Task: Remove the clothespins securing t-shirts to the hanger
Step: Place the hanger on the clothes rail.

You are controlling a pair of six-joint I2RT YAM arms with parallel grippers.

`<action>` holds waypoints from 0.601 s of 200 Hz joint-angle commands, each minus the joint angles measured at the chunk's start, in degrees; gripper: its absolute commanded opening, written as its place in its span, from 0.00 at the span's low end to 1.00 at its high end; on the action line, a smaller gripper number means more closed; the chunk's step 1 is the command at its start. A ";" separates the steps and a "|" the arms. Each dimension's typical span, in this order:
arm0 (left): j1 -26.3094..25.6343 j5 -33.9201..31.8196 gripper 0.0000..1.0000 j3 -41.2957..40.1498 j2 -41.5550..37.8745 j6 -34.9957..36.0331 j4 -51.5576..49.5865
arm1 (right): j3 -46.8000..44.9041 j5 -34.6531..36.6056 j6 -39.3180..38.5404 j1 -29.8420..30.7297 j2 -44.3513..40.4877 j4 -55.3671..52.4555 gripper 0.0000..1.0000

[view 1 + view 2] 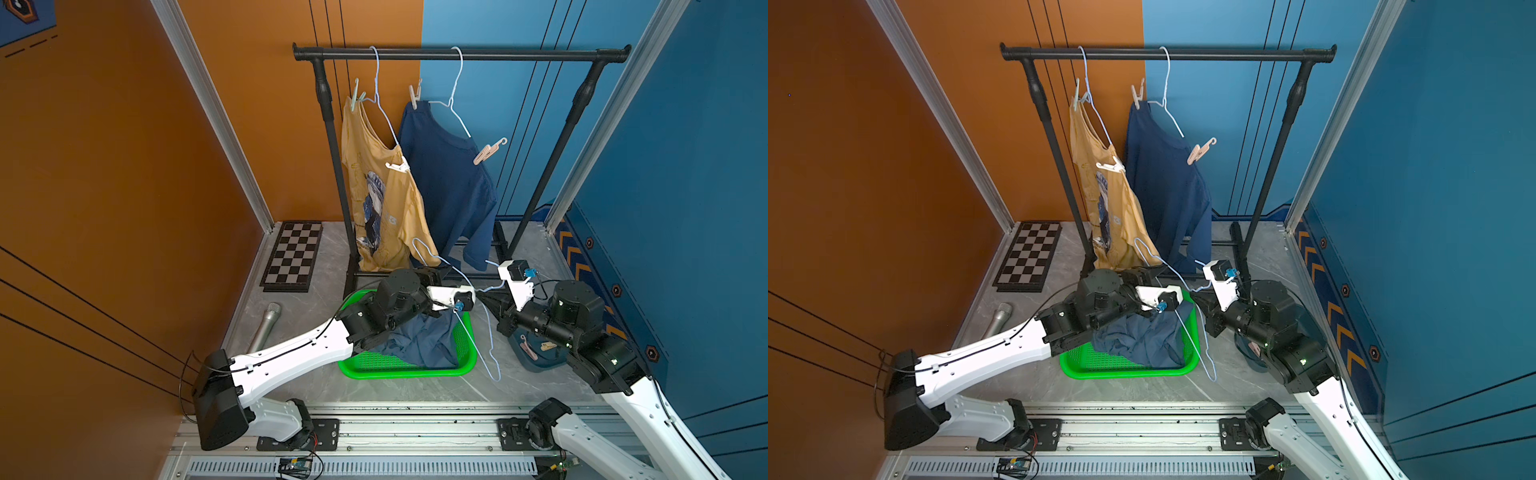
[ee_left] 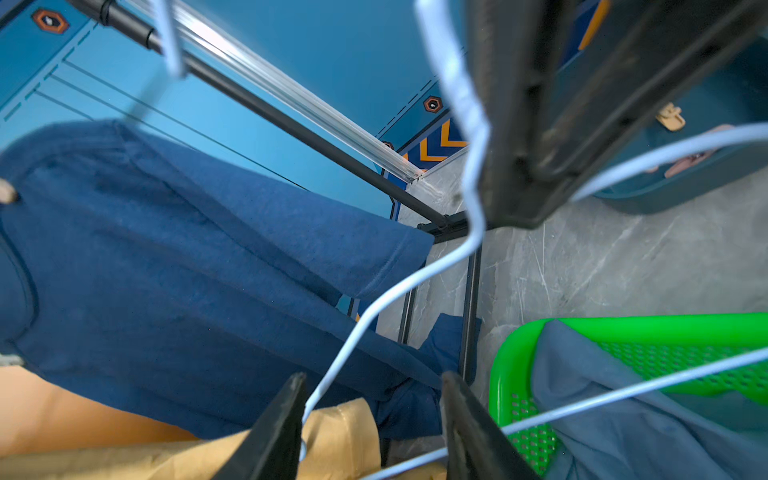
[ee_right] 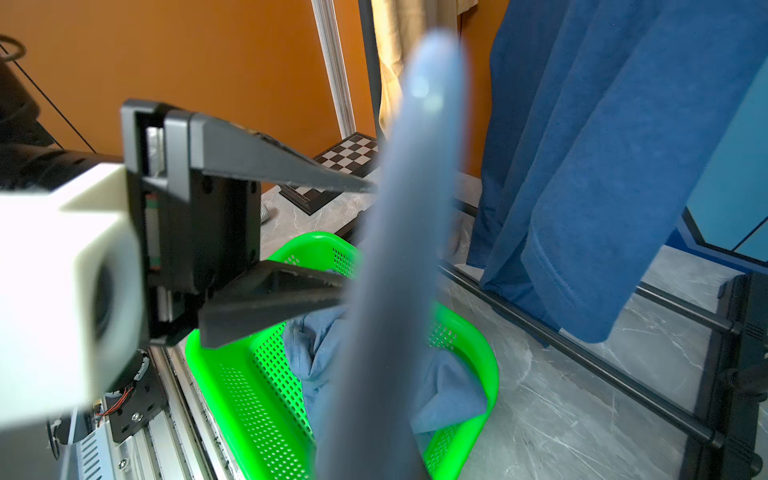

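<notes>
A black metal garment rack [image 1: 519, 54] stands at twelve o'clock on the grey marbled table [image 1: 395, 390]. Two shirts hang from its bar on steeply tilted white wire hangers [image 1: 386, 121]. The mustard-yellow t-shirt with a blue-white print [image 1: 374, 174] is on the eleven o'clock side, and the dark navy t-shirt [image 1: 449, 183] is just beside it toward one o'clock.

A bright green perforated plastic basket [image 1: 399, 372] sits near the centre, toward six o'clock, with a crumpled slate-blue t-shirt [image 1: 419, 340] inside. A black-and-white chessboard [image 1: 295, 257] lies at ten o'clock, a dark teal tray [image 1: 536, 365] at four o'clock and a silver microphone [image 1: 263, 328] at eight o'clock.

A bare pale blue wire hanger [image 3: 395, 249] hangs in the air over the basket's three o'clock edge. The right gripper [image 2: 513, 212] is clamped tight on its wire. The left gripper [image 2: 372, 378] stands about half open. One run of the wire passes between its jaws, close to one finger, and I cannot tell whether they touch.

Four clothespins grip the hung shirts:
- a pale green clothespin [image 1: 354, 97] on the yellow shirt's raised shoulder
- a white clothespin [image 1: 397, 167] on its lowered shoulder
- a cream clothespin [image 1: 414, 94] on the navy shirt's raised shoulder
- a pink hooked clothespin [image 1: 488, 151] on its lowered shoulder

A second pink clothespin [image 1: 527, 347] and a second cream clothespin [image 1: 547, 345] lie near each other in the tray.
</notes>
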 commanded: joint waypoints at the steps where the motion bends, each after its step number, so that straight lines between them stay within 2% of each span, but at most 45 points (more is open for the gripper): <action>1: 3.44 6.73 0.50 2.07 -0.36 -5.28 1.83 | 2.74 -1.64 1.42 0.16 0.71 -0.98 0.00; 25: 5.51 10.16 0.48 2.33 -0.03 -6.52 1.76 | 3.87 -2.44 1.82 0.24 2.00 -1.10 0.00; 63: 6.17 11.51 0.46 2.71 1.72 -5.82 1.76 | 5.62 -3.25 1.89 0.41 3.82 -1.68 0.00; 120: 6.20 11.34 0.32 3.47 3.33 -5.04 1.87 | 6.73 -2.19 1.62 2.26 5.23 -2.90 0.00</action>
